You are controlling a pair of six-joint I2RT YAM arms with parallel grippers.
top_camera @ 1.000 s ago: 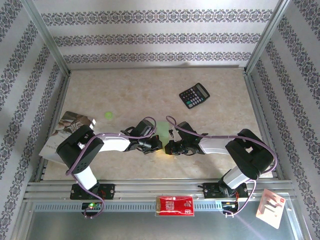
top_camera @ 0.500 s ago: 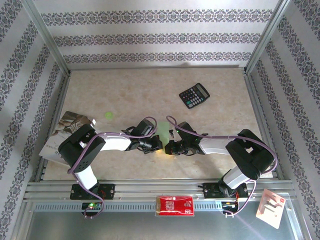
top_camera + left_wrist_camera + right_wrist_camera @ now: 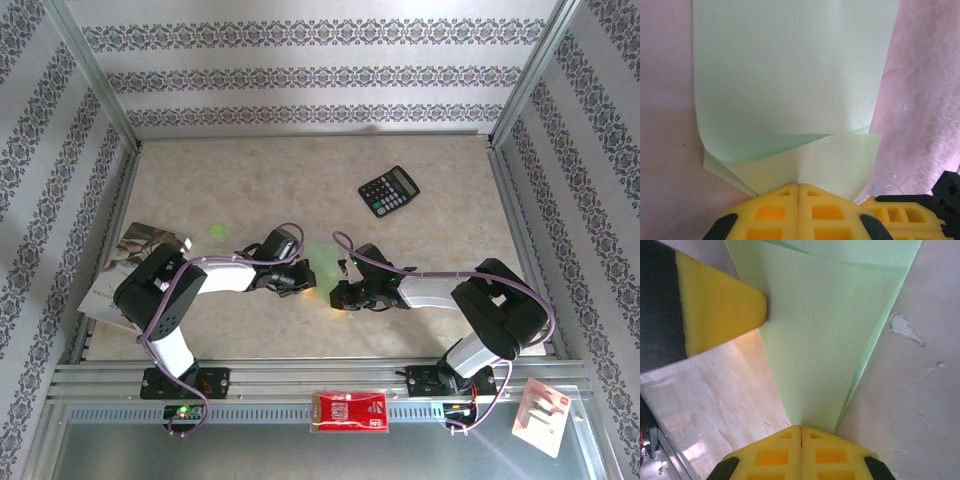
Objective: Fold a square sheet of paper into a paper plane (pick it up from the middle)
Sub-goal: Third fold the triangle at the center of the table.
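Observation:
The sheet of light green paper (image 3: 322, 260) is partly folded and sits between my two grippers near the table's front middle. In the left wrist view the paper (image 3: 790, 75) curls over itself, and a crease runs into my left gripper (image 3: 798, 186), which is shut on its near edge. In the right wrist view the paper (image 3: 825, 335) narrows to a point pinched in my shut right gripper (image 3: 801, 428). A yellow finger (image 3: 722, 305) of the left gripper touches the paper's side. From above, the left gripper (image 3: 303, 279) and right gripper (image 3: 339, 295) stand close together.
A black calculator (image 3: 389, 191) lies at the back right. A small green dot (image 3: 217, 230) and a magazine (image 3: 125, 270) are at the left. A red-and-white packet (image 3: 350, 411) and a white card (image 3: 541, 415) rest on the front rail area.
My left arm has shifted back and to the left, and more of the green paper now shows between the grippers. The right arm has barely moved.

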